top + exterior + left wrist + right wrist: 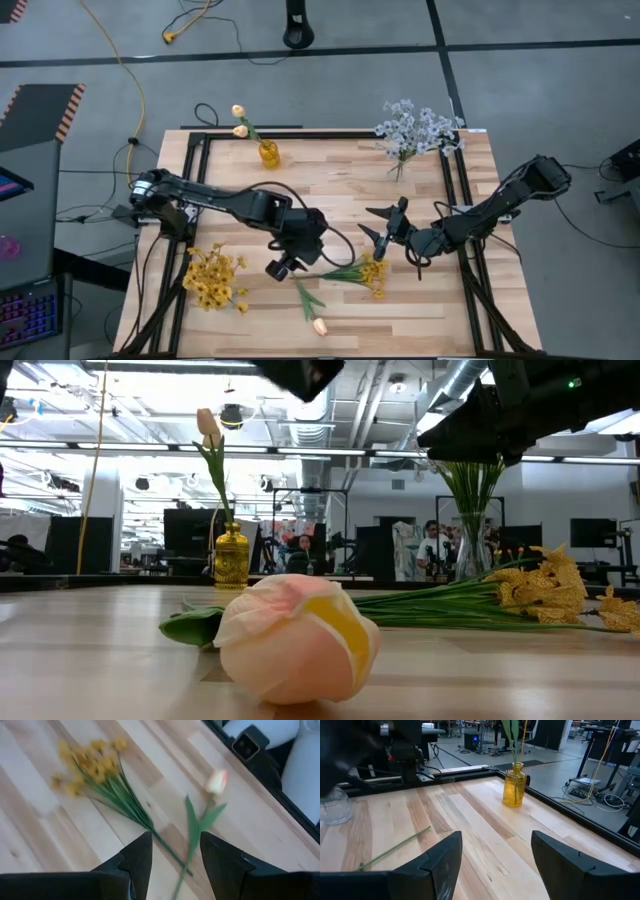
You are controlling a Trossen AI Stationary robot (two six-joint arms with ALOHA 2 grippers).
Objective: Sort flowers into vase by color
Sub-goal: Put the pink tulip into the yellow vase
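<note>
A peach tulip (312,312) lies on the table near the front edge, its bud (295,635) close to the low camera. Beside it lies a yellow sprig (365,272). My left gripper (283,266) hangs open above both stems, with nothing between its fingers (175,865). My right gripper (385,228) stands open to the right of centre, pointing toward the table's left (495,860). At the far left, a yellow vase (268,153) holds two peach tulips (239,120). A clear vase at the far right holds blue-white sprays (415,130).
A bunch of yellow flowers (213,278) stands at the near left. A clear glass vase (332,805) shows in the right wrist view. A black frame (460,190) runs along the table's edges. Bare wood lies in the middle, between the vases.
</note>
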